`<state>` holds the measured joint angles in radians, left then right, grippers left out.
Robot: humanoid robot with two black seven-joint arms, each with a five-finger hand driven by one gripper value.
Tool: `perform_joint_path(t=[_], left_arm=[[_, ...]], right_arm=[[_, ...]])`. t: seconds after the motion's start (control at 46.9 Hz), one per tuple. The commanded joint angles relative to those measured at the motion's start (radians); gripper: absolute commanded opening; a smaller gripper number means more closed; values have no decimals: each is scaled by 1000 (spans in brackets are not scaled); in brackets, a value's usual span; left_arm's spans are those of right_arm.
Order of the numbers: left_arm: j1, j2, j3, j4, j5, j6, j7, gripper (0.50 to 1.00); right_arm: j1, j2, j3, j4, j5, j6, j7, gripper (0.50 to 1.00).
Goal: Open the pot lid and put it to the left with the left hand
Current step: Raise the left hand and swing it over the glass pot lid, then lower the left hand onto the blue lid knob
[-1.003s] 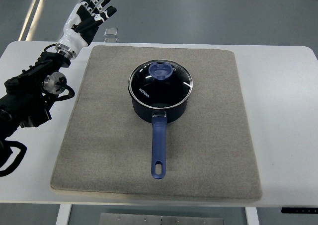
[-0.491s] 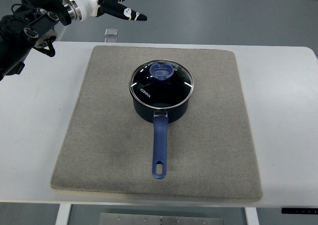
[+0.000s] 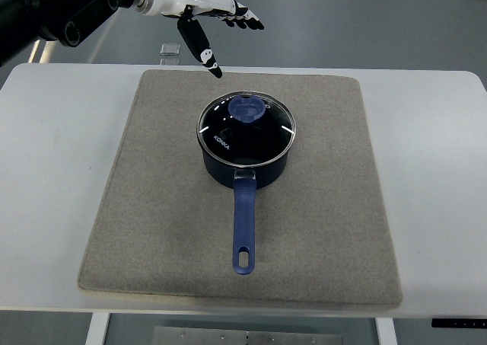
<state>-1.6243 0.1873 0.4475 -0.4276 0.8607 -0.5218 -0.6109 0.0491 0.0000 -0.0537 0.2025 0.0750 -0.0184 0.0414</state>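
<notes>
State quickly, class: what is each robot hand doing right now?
Left hand: open, fingers spread, holding nothing, above the far edge of the mat, short of the pot lid.
Right hand: not in view.

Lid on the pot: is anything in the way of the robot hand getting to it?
Nothing visible. The left hand is open, up behind the pot, and only bare mat lies between it and the lid. The mat to the pot's left, where the lid should go, has nothing on it either.
</notes>
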Motion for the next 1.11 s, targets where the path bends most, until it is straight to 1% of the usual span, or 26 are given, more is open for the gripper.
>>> perform_joint_path(t=[0.0,0.107,0.235,0.384,0.469,0.661,1.003,1.088], left_arm=[[-17,6,0,-77,46,2,0,990],[-31,20,-1,-174,118,8,0,988],[-43,35,-4,-221,179,32,0,988],[-48,35,-6,-237,291,153,0,984],[-63,35,-6,-237,313,184,0,981],[-74,29,-6,-241,313,187,0,981],[-92,37,-6,-350,408,198,0,979],[-97,44,-6,-365,431,220,0,977]], right_arm=[[0,0,0,0,-1,0,0,915],[0,0,0,0,0,0,0,915],[0,0,0,0,0,0,0,915],[0,0,0,0,-1,0,0,915],[0,0,0,0,-1,0,0,915],[0,0,0,0,0,0,0,915],[0,0,0,0,0,0,0,915],[0,0,0,0,0,0,0,915]])
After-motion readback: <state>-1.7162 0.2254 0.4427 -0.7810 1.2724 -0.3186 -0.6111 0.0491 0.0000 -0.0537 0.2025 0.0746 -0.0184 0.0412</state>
